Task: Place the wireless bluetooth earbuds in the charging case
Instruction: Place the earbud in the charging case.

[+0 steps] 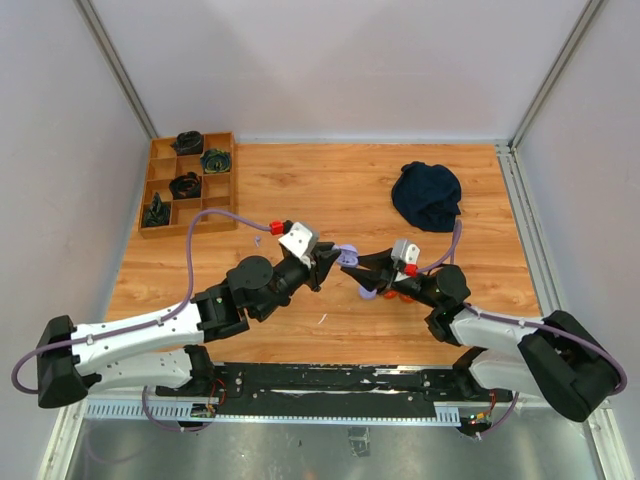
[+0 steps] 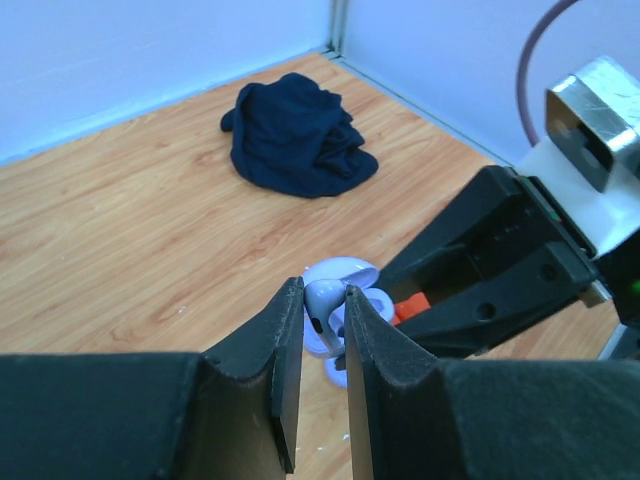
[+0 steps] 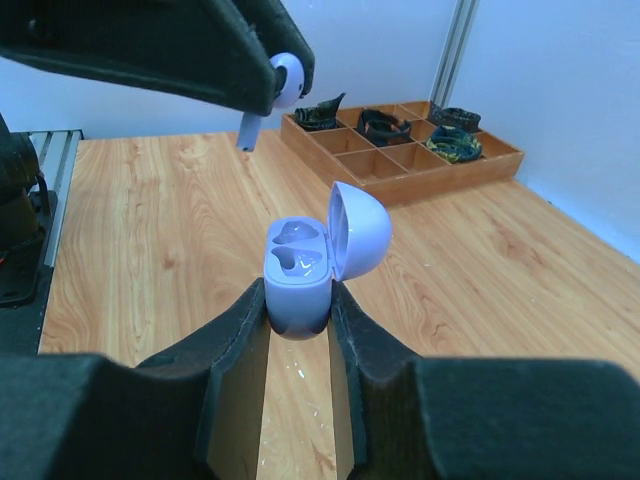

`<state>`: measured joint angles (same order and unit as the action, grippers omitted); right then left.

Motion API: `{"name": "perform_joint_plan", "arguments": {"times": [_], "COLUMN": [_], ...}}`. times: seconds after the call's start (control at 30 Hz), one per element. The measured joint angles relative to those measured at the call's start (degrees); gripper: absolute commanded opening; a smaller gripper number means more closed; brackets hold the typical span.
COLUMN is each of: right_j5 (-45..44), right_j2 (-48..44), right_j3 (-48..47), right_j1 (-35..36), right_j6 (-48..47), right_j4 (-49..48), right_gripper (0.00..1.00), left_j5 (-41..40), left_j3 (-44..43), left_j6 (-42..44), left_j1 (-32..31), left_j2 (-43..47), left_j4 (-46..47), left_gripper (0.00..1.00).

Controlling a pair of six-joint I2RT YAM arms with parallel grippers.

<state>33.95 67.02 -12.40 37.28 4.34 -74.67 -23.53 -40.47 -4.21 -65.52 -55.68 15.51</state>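
The small rounded plastic charging case [image 3: 298, 268] is pale lilac throughout, body and lid alike. The tiny plastic earbud [image 3: 284, 78] is the same pale lilac, with a greyer stem. The left gripper [image 2: 323, 292] and the right gripper [image 3: 298, 292] are matt black. The flat wooden table [image 1: 300, 190] shows a light honey grain pattern. The crumpled fabric cloth [image 1: 427, 195] is dark navy. The compartmented wooden tray [image 1: 222, 200] is mid-brown.

1 earbud [image 3: 285, 80] nr case [image 3: 297, 272], outside it
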Motion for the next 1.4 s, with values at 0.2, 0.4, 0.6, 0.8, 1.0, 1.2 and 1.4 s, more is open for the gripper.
{"name": "perform_joint_plan", "arguments": {"times": [0.2,0.4,0.6,0.8,1.0,1.2,1.4], "right_j5": [0.02,0.04,0.07,0.07,0.07,0.04,0.04], "right_j2": [2.62,3.06,3.04,3.02,2.93,2.51,2.19], "right_j3": [0.0,0.0,0.0,0.0,0.0,0.04,0.15], "right_j1": [0.0,0.0,0.0,0.0,0.0,0.0,0.0], "right_j6": [0.11,0.39,0.42,0.44,0.44,0.44,0.44], "right_j4": [-5.11,-6.86,-7.63,-7.78,-7.8,-7.76,-7.72], "right_gripper": [0.05,0.05,0.05,0.05,0.05,0.05,0.05], "left_j5": [0.11,0.28,1.11,1.86,2.73,3.1,3.06], "left_j3": [0.94,1.29,1.62,1.75,1.86,1.88,1.88], "left_j6": [3.21,6.54,9.44,11.45,12.22,13.03,14.12], "left_j1": [-2.25,-2.71,-2.86,-2.89,-2.89,-2.89,-2.89], "left_j2": [-1.01,-3.13,-5.2,-5.79,-6.47,-7.69,-7.87], "left_j4": [3.98,8.33,10.8,11.5,12.28,12.81,13.22], "left_gripper": [0.24,0.24,0.25,0.25,0.25,0.25,0.25]}}
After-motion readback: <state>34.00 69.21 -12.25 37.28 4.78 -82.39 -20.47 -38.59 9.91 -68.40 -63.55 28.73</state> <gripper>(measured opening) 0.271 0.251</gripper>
